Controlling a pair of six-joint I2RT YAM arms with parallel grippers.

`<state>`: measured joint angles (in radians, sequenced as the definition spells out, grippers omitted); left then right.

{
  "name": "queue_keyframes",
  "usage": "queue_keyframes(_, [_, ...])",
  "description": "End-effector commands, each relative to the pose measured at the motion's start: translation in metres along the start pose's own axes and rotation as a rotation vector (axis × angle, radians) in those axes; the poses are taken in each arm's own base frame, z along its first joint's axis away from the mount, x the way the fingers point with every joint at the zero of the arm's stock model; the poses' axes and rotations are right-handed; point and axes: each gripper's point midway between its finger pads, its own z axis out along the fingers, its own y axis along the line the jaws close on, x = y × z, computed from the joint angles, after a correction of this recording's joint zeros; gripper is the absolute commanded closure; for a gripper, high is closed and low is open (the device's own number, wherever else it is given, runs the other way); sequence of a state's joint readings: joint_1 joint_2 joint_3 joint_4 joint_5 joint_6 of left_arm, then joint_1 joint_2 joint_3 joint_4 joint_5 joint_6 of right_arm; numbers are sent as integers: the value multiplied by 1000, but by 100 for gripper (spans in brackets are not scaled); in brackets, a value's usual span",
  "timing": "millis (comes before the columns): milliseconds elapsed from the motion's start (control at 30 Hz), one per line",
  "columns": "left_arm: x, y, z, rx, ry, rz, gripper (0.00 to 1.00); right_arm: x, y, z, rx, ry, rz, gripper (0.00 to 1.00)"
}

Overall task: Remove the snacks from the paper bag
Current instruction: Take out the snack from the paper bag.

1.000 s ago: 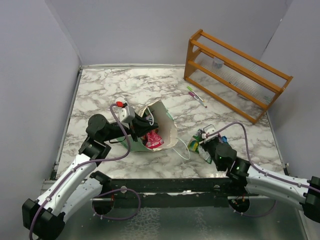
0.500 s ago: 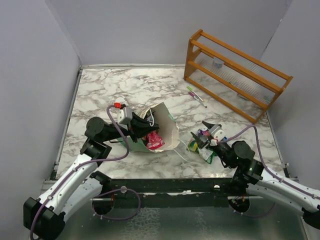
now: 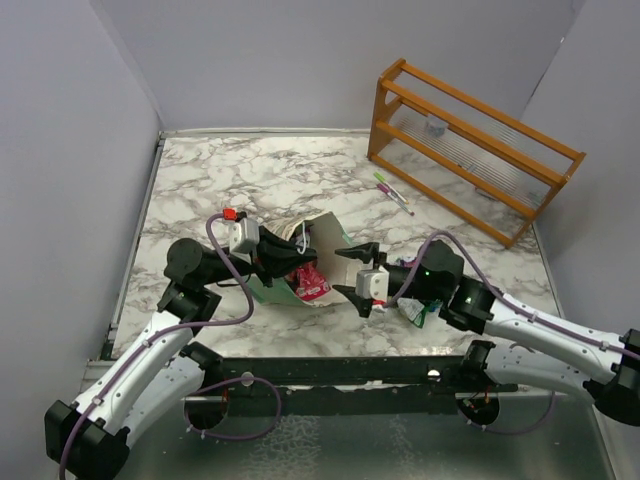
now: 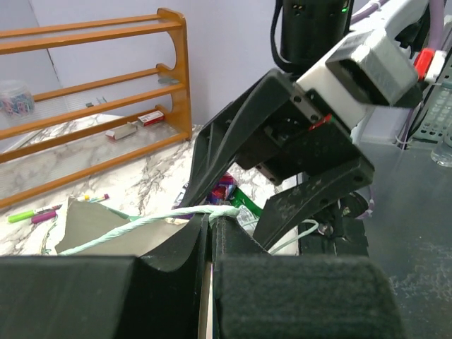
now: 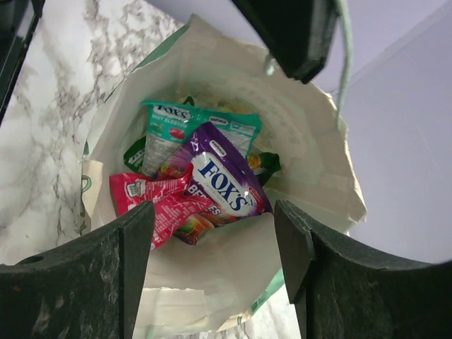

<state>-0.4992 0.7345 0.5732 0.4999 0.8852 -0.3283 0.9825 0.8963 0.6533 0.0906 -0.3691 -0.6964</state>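
Note:
The paper bag (image 3: pixel 336 256) lies tipped on the marble, its mouth toward the right arm. My left gripper (image 3: pixel 283 262) is shut on the bag's pale cord handle (image 4: pixel 141 222), pinched at the fingertips (image 4: pixel 210 220). My right gripper (image 3: pixel 357 272) stands open just at the bag's mouth, empty. Past its jaws (image 5: pixel 214 220), the wrist view shows snacks in the bag (image 5: pixel 212 282): a purple packet (image 5: pixel 226 180), a teal one (image 5: pixel 176 123), a red one (image 5: pixel 152 201) and a green one (image 5: pixel 265 162). More snacks (image 3: pixel 413 308) lie on the table under the right arm.
A wooden rack (image 3: pixel 470 150) stands at the back right, with two pens (image 3: pixel 392 192) on the marble in front of it. Grey walls close the table on three sides. The right arm stretches across the table's near middle.
My right gripper has swung left from the pile of snacks to the bag's mouth, and its jaws have opened. The left gripper kept its grip on the handle, shifting slightly left.

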Motion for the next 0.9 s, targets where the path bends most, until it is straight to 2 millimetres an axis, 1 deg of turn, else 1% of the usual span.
queue_keyframes(0, [-3, -6, -2, 23, -10, 26, 100, -4, -3, 15, -65, -10, -133, 31])
queue_keyframes(100, [-5, -7, -2, 28, -15, 30, 100, 11, -7, 25, -58, 35, -178, 31])
queue_keyframes(267, [-7, -7, -2, 22, -20, 38, 100, 27, -13, 43, -63, 78, -256, 33])
queue_keyframes(367, [-10, -8, -4, 15, -27, 51, 100, 44, -15, 55, -64, 124, -297, 35])
queue_keyframes(433, [-13, -9, -4, 10, -33, 63, 100, 49, -21, 61, -53, 149, -321, 36])
queue_keyframes(600, [-19, -8, -8, -15, -42, 99, 100, 61, -27, 76, -65, 187, -378, 36])
queue_keyframes(733, [-24, -8, -10, -26, -57, 118, 100, 81, -29, 86, -76, 252, -421, 34])
queue_keyframes(867, [-25, -8, -11, -33, -59, 121, 100, 89, -31, 98, -93, 272, -440, 34])
